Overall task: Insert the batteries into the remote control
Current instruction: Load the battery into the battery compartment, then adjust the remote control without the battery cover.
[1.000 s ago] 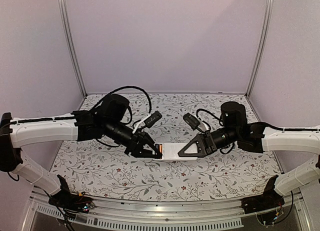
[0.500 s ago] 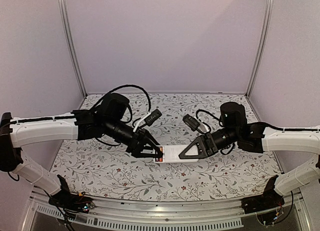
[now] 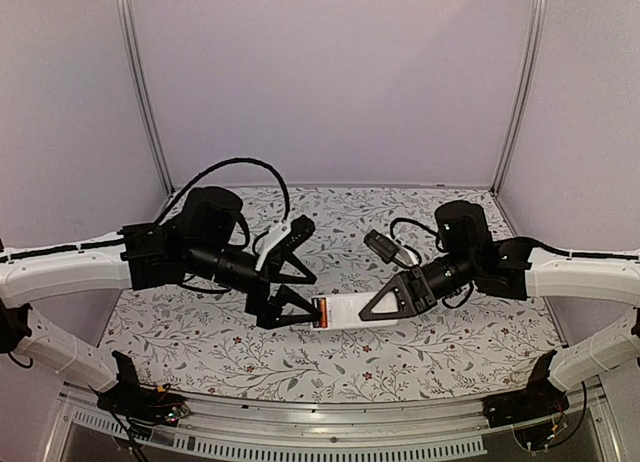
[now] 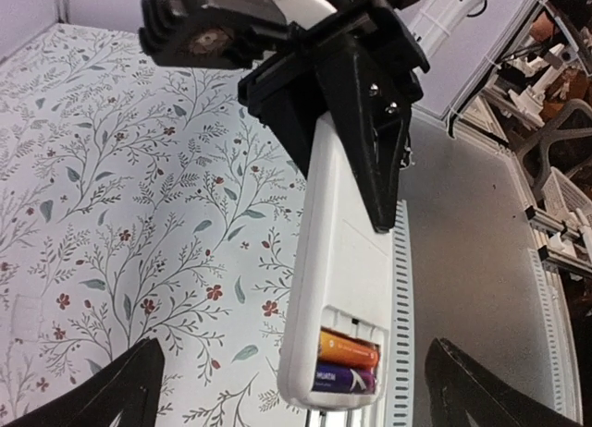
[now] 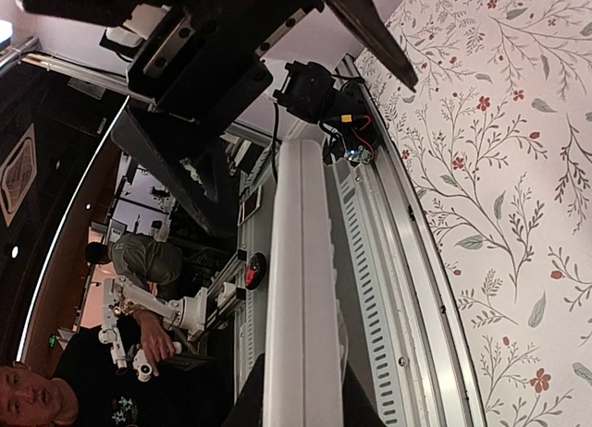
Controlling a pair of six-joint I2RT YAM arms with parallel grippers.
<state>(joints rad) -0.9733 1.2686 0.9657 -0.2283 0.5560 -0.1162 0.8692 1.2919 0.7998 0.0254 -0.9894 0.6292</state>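
From above, the remote control (image 3: 347,309) is seen white back up near the middle of the desk (image 3: 200,347), lying along the 9-to-3 o'clock line. Its 3 o'clock end is gripped by the right tool (image 3: 368,308), whose jaws are closed on it. The left tool (image 3: 311,292) is set at the remote's 9 o'clock end with its jaws spread wide, so nothing is held by it. The batteries (image 3: 320,313) are glimpsed as a small orange and dark patch at that same end.

In the left wrist view, the remote is seen running from 12 to 6 o'clock between the left tool's two fingers (image 4: 120,395), which stand well apart at 7 and 5 o'clock and are not touching it. The open compartment is found at the 6 o'clock end, where the orange battery (image 4: 349,349) is seated just above the dark battery (image 4: 344,379), side by side. The 12 o'clock end is clamped by the right tool.

In the right wrist view, the remote is seen edge-on as a white bar from 6 o'clock towards the centre, pinched between the right tool's fingers (image 5: 242,404); the left tool's spread jaws are seen beyond it at 12 o'clock
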